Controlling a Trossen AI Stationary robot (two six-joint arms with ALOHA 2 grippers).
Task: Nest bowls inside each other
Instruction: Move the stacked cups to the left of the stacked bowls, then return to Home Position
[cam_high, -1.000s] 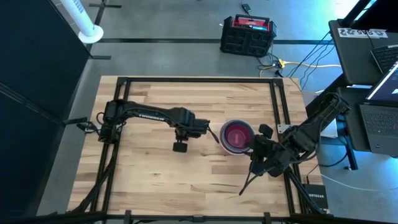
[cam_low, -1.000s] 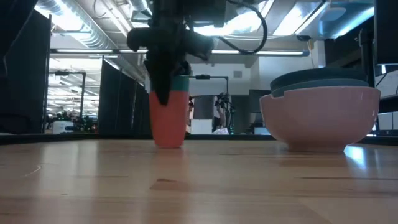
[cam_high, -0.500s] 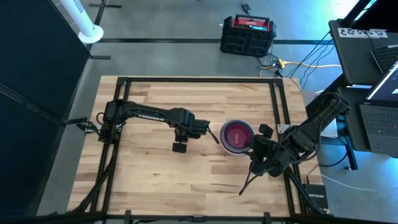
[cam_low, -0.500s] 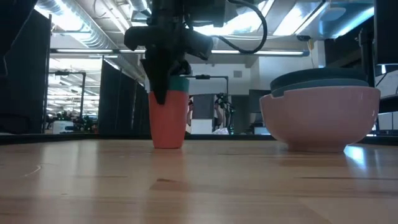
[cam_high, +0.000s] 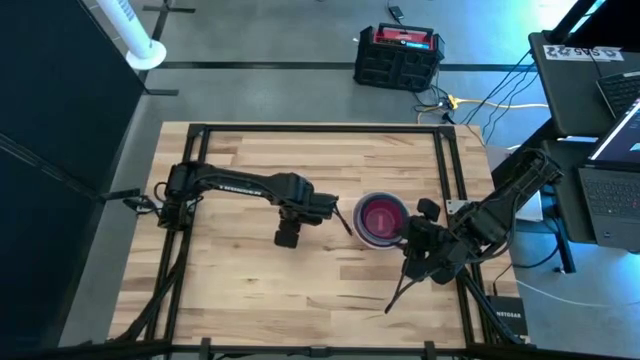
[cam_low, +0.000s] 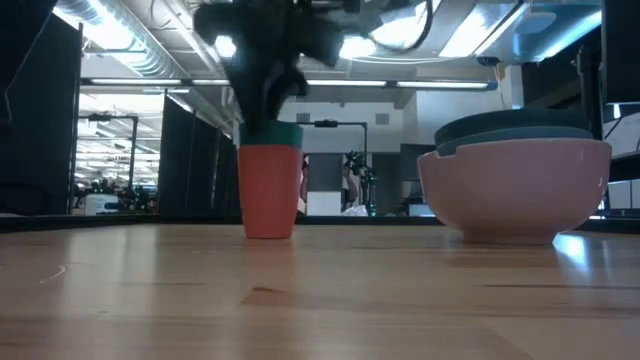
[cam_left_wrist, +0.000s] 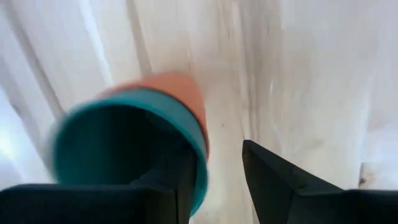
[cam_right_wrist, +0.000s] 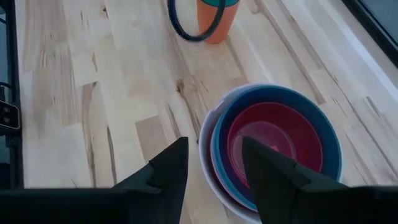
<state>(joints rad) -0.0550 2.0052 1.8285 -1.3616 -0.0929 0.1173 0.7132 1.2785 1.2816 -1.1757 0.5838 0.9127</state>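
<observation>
The bowls stand nested right of the table's middle: a pale outer bowl, a blue one and a magenta one innermost. To their left a small green cup sits inside a small red cup, which stands upright on its base. My left gripper hangs just above these cups, open and pointing down, clear of their rim. My right gripper is open above the near right side of the bowl stack, with nothing between its fingers.
Black frame rails run along the table's edges. Bare wood lies toward the near and left sides. A black and red case and laptops stand off the table, beyond its far and right edges.
My left gripper has risen straight up off the two cups. Its fingers had reached down over the cups' rim and now hang above it. The cups stay standing where they were. My right gripper and the bowls have kept still.
</observation>
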